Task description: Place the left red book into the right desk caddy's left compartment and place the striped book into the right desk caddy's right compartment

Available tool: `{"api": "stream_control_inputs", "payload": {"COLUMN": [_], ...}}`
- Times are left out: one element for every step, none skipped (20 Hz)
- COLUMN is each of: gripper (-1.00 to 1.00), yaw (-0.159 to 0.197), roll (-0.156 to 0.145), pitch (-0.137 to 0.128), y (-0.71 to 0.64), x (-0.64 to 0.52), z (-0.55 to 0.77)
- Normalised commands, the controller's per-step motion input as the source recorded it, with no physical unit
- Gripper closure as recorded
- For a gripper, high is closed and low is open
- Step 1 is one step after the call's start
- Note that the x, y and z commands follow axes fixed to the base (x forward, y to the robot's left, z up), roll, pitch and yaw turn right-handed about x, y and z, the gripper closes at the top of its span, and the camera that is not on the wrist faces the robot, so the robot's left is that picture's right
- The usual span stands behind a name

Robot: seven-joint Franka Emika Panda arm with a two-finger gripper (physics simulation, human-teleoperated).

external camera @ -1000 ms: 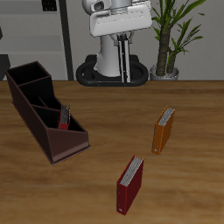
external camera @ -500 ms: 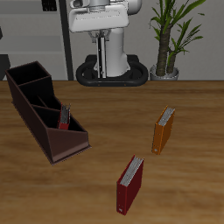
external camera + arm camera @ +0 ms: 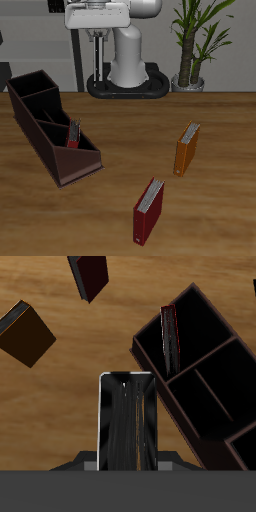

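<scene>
The striped book (image 3: 127, 421) hangs well above the table in the gripper (image 3: 98, 30), its long axis running straight out from the hand and pointing down. We cannot see the fingers themselves in the wrist view, but the book juts squarely from between them, so we judge the jaws closed on its top end.

Below it, the right desk caddy (image 3: 50, 140) lies at a diagonal across the wood. The left red book (image 3: 73, 133) stands upright in the left compartment (image 3: 80, 152), the end section nearest the table's front edge, so we take that half of the job as done. The right compartment (image 3: 28, 85), the opposite end section farther back, looks empty, as does the middle one.

The coming move turns on one relation. From the exterior view, we judge that the carried book is off to one side of that far section, not above it. It must cross over and descend past the divider.

Nearer the front edge, an orange book (image 3: 187, 148) and a maroon-red book (image 3: 148, 210) stand apart from the caddy.
</scene>
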Motion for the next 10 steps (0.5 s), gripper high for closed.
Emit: {"api": "stream_control_inputs", "payload": {"gripper": [1.00,1.00,1.00,1.00,1.00,1.00,1.00,1.00,1.00,1.00], "yaw": [0.042,0.000,0.099,0.020,0.071,-0.018,-0.054,0.000,0.097,-0.027], "roll": [-0.154,0.000,-0.075,-0.049,0.037,-0.104,-0.002,0.000,0.115,-0.045], "pitch": [-0.045,0.000,-0.079,-0.004,-0.065,-0.058,0.005,0.000,0.005,-0.021], "y": [-0.29,0.00,-0.41,-0.17,-0.09,-0.22,-0.10,0.05,-0.01,-0.28], "x": [-0.60,0.00,-1.22,-0.53,-0.54,-0.50,-0.47,0.00,-0.45,-0.40], "z": [-0.21,0.00,-0.41,-0.12,-0.03,0.00,-0.04,0.01,-0.03,0.03]}}
